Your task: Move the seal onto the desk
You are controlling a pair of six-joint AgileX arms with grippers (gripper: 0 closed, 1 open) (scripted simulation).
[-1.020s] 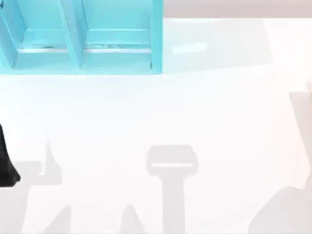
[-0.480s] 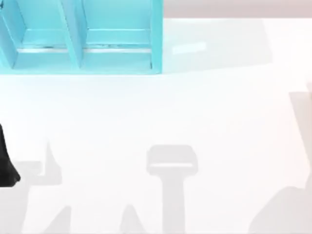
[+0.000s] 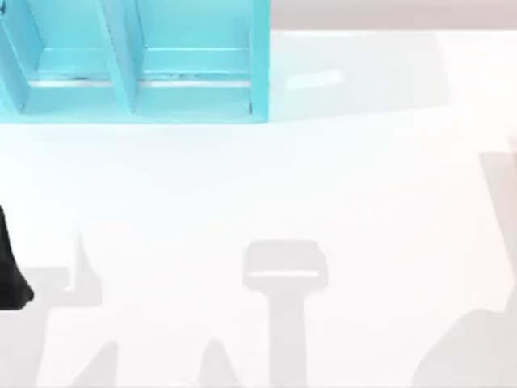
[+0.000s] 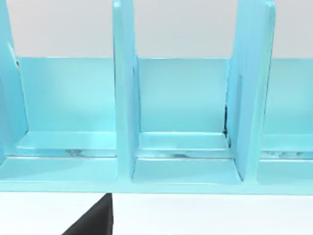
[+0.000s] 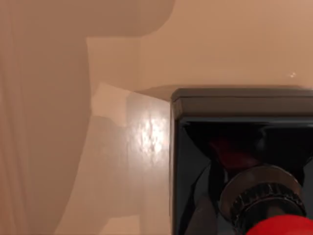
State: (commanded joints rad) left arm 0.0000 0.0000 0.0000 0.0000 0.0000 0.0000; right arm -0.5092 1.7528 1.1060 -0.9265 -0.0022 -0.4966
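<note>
The seal [image 5: 239,147] shows very close in the right wrist view: a black square block, a metal neck and a glossy red knob [image 5: 281,226] nearest the camera. A pale flat surface [image 5: 117,147] lies beyond it; whether the block touches that surface cannot be told. The white desk [image 3: 323,186] spreads across the top view. A black part of my left arm [image 3: 10,271] sits at the desk's left edge. In the left wrist view a black wedge of that gripper [image 4: 93,220] points toward the shelf.
A turquoise shelf unit [image 3: 137,65] with upright dividers stands at the back left of the desk, and its compartments [image 4: 176,142] face the left wrist camera. Grey shadows of the arms fall along the desk's front and right side.
</note>
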